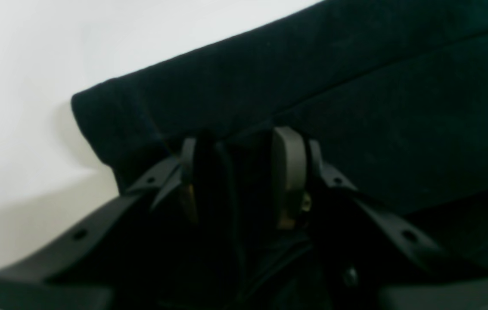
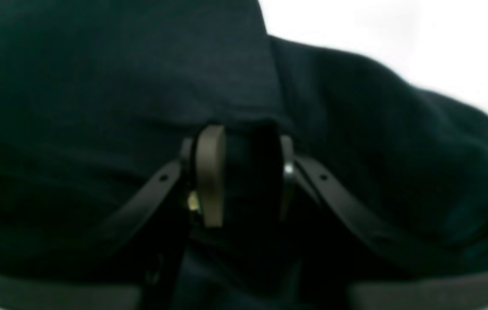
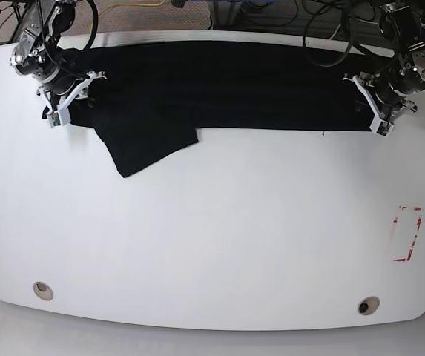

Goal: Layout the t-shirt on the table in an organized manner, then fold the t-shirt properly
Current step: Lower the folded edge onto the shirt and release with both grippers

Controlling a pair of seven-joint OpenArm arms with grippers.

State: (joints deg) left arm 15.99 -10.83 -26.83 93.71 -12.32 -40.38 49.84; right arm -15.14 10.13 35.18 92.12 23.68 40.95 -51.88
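While the t-shirt [image 3: 219,85] lies folded in a long band along the table's [image 3: 212,245] far edge, the right gripper [image 3: 70,100] pinches its left end and the left gripper [image 3: 371,104] pinches its right end.

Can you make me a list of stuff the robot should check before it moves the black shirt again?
1. Left gripper pinching the t-shirt: ok, cloth sits between its fingers at one end.
2. Right gripper pinching the shirt: ok, fabric between its fingers.
3. Shirt stretched long between both arms: ok.
4. Sleeve laid flat: ok, it sticks out toward the table's front.
5. Shirt fully on the table: cannot tell, its far edge lies at the rim.
6. Red-and-white tape rectangle uncovered: ok.
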